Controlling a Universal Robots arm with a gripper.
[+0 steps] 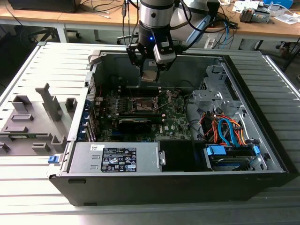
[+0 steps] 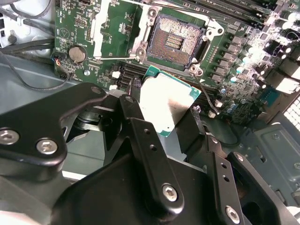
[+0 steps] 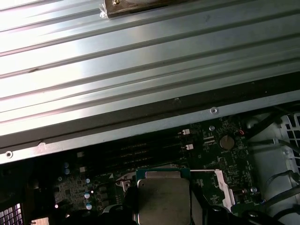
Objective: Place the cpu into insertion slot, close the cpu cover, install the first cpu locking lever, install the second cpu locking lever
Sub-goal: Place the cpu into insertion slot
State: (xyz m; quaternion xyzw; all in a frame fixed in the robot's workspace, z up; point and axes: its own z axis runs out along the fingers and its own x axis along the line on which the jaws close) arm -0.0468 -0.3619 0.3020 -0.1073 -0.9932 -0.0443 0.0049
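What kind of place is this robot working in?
Probably a robotics lab or workshop: an open computer case sits on a ribbed metal table, wooden workbenches strewn with cables stand behind, and the gripper holds a cpu above the motherboard.

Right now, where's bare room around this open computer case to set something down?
The ribbed table is bare in front of the case and on the exterior view's right. A grey fixture takes the exterior view's left. Inside is crowded: cables, motherboard, and the gripper holding the cpu.
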